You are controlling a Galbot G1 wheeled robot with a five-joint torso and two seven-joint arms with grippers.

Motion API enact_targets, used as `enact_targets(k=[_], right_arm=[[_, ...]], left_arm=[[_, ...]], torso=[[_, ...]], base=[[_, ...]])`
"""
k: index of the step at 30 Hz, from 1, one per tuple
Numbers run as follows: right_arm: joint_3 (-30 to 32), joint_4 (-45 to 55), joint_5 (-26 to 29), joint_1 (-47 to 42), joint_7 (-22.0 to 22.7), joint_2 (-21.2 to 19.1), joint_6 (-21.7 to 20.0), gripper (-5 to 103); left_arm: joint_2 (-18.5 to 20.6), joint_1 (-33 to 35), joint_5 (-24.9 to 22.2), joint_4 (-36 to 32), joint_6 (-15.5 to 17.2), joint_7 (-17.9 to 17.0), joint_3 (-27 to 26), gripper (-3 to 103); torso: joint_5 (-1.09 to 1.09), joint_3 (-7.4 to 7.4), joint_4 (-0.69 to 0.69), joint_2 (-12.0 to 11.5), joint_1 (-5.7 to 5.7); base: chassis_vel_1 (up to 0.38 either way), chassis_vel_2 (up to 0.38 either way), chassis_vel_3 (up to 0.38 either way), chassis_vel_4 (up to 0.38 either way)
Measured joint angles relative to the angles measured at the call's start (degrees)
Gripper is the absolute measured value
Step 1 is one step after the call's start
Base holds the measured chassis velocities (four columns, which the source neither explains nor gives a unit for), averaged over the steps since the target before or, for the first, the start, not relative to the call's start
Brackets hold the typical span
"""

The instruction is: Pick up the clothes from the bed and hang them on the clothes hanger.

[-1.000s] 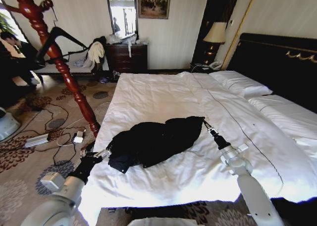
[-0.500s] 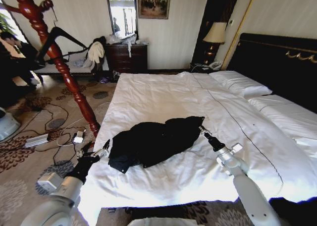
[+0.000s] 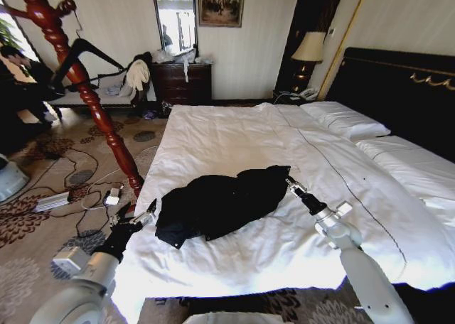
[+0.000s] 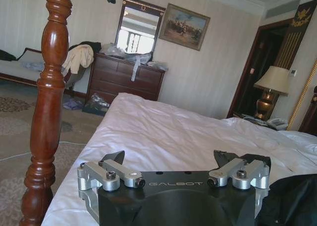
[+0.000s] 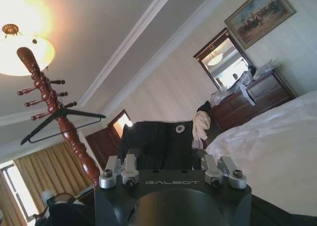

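The clothes, a black garment, lie crumpled on the near left part of the bed. My right gripper is at the garment's right end and is closing on dark cloth with a small button. At the bed's left edge my left gripper stands open just left of the garment, which shows as a dark edge in the left wrist view. The clothes hanger hangs on the wooden coat stand, also the hanger in the right wrist view.
The coat stand rises from the floor close to the bed's left side. Cables and a power strip lie on the carpet. A dresser and a chair draped with a cream garment stand at the far wall. Pillows and the headboard are on the right.
My right gripper has moved in to the garment's right end, which has shifted slightly left. My left gripper has shifted a little to the left.
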Motion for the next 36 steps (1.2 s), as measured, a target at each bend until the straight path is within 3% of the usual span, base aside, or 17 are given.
enact_targets(k=[5, 7, 11, 13, 15, 18, 23, 26, 28, 31, 33, 36], right_arm=[[-0.7, 0.7, -0.9, -0.6, 0.0, -0.6, 0.2, 35], [-0.8, 0.9, -1.0, -0.6, 0.0, -0.6, 0.2, 35], [-0.7, 2.3, -1.0, -1.5, 0.3, -1.0, 0.4, 13], [-0.5, 2.7, -1.1, -1.8, 0.4, -1.1, 0.4, 13], [-0.1, 4.0, -1.1, -2.9, 0.8, -1.7, 0.6, 1], [0.2, 4.8, -1.1, -3.5, 1.2, -2.1, 0.7, 1], [1.6, 9.1, -0.9, -5.8, 6.3, -4.1, 1.4, 0], [2.2, 13.1, -0.7, -6.4, 12.1, -6.1, 2.3, 0], [2.3, 13.8, -0.4, -6.4, 13.2, -6.4, 2.5, 0], [3.2, 17.4, 0.7, -6.3, 19.7, -8.4, 2.7, 0], [3.6, 18.2, 0.6, -6.3, 21.1, -9.1, 2.5, 0], [5.6, 22.2, -0.2, -6.6, 26.7, -13.4, 0.7, 0]], left_arm=[[0.0, -0.1, -0.1, 0.0, 0.0, 0.0, 0.0, 100], [0.0, -0.1, -0.1, 0.0, 0.0, 0.0, 0.0, 100], [0.4, -0.4, -0.5, 0.0, 0.0, -0.2, 0.0, 100], [0.5, -0.5, -0.6, 0.0, 0.0, -0.3, 0.0, 100], [0.6, -1.1, -0.9, 0.0, 0.0, -0.7, 0.3, 100], [0.7, -1.4, -0.9, 0.0, 0.1, -1.0, 0.7, 100], [0.7, -2.2, -0.8, 0.0, 0.5, -1.5, 1.3, 100], [0.6, -2.9, -0.6, 0.0, 0.8, -1.9, 1.8, 100], [0.5, -3.1, -0.6, 0.0, 0.8, -1.9, 1.9, 100], [0.5, -4.1, -0.5, 0.0, 1.0, -2.2, 2.3, 100], [0.5, -4.3, -0.6, 0.0, 1.1, -2.2, 2.3, 100], [0.5, -4.9, -0.9, 0.0, 1.5, -2.2, 1.6, 100]], torso=[[0.00, 0.00, 0.00, 0.0, 0.00], [0.00, 0.00, 0.00, 0.0, 0.00], [0.00, 0.00, 0.01, 0.0, 0.00], [0.00, 0.00, 0.00, 0.0, 0.00], [0.01, 0.00, 0.00, 0.0, 0.00], [0.00, 0.00, 0.00, 0.0, 0.00], [0.00, 0.00, 0.00, 0.0, 0.00], [-0.01, 0.00, 0.00, 0.0, 0.00], [0.00, 0.00, 0.00, 0.0, 0.00], [0.01, 0.00, 0.01, 0.0, 0.00], [0.01, 0.00, 0.00, 0.0, 0.00], [0.02, 0.00, 0.01, 0.0, 0.00]], base=[[0.000, 0.000, 0.000, 0.000], [0.000, 0.000, 0.000, 0.000], [0.000, 0.000, 0.000, 0.000], [0.000, 0.000, 0.000, 0.000], [0.000, 0.000, 0.000, 0.000], [0.000, 0.000, 0.000, 0.000], [0.000, 0.000, 0.000, 0.000], [0.000, 0.000, 0.000, 0.000], [0.000, 0.000, 0.000, 0.000], [0.000, 0.000, 0.000, 0.000], [0.000, 0.000, 0.000, 0.000], [0.000, 0.000, 0.000, 0.000]])
